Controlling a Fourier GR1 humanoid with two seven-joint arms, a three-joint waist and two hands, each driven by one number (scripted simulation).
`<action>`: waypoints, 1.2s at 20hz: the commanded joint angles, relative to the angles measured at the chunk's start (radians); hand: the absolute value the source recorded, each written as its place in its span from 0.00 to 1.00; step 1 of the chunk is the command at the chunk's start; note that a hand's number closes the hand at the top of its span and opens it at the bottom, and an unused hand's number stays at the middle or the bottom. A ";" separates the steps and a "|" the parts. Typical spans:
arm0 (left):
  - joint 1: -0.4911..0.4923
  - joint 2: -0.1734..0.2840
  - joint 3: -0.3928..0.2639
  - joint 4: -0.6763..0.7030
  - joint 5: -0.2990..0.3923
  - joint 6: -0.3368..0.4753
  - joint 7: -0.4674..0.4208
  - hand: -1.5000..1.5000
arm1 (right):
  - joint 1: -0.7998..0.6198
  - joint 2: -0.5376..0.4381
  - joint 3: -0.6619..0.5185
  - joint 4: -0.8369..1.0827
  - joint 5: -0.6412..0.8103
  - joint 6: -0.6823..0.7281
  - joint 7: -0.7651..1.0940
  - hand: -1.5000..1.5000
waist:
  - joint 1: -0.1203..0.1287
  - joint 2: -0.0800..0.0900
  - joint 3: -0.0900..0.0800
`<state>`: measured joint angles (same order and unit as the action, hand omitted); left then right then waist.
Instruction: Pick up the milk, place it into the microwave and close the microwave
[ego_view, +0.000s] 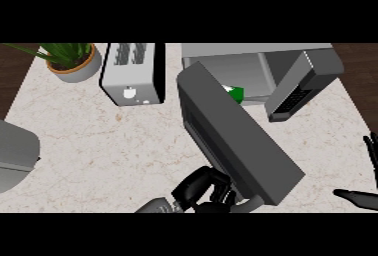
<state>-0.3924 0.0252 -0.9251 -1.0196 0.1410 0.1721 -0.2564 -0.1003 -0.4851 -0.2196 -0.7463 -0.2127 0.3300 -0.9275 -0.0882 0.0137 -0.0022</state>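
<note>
The milk (235, 93) stands inside my microwave (255, 65), a white carton with a green patch, just visible at the left of the open cavity; most of it is hidden behind the big dark slab that crosses in front. That slab is the microwave door (236, 137), swung wide and stretching from the cavity's left edge down toward me, its grey edge face turned up. My left hand (203, 190) sits at the door's near end, black fingers curled, touching or very close to its lower left edge; I cannot tell whether they truly clasp the door or are only bunched beside it. To the right of the cavity the control panel (303, 87) slants down and left, dark keys along its side. My right hand (365, 197) shows at the right edge, fingers straight and loose, holding nothing, well apart from the door. Left of the microwave stands a silver toaster (133, 72), slots on top, a knob on its front. Beyond that is a potted plant (74, 62) in a grey pot with an orange rim near the counter's far left corner. The counter (111, 145) is pale speckled stone, with dark wood flooring showing past its corners, and a grey rounded object (15, 155) juts in at the left edge.
</note>
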 joint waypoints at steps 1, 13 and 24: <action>-0.056 -0.024 -0.071 -0.015 0.102 0.071 -0.014 0.00 | -0.029 0.011 0.025 -0.039 -0.021 0.119 -0.049 0.00 | -0.037 0.007 -0.002; -0.281 -0.024 -0.064 0.027 0.259 0.236 0.009 1.00 | -0.050 -0.012 0.089 -0.181 -0.072 0.135 0.068 0.00 | -0.137 0.020 -0.002; -0.491 -0.025 -0.001 0.098 0.346 0.323 -0.021 1.00 | -0.124 -0.050 0.107 -0.265 -0.120 0.140 0.140 0.00 | -0.227 0.045 0.003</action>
<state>-0.8096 0.0031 -0.9503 -0.9419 0.4564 0.4728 -0.2720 -0.1978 -0.5209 -0.1066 -0.9959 -0.3081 0.4008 -0.7569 -0.2847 0.0528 -0.0016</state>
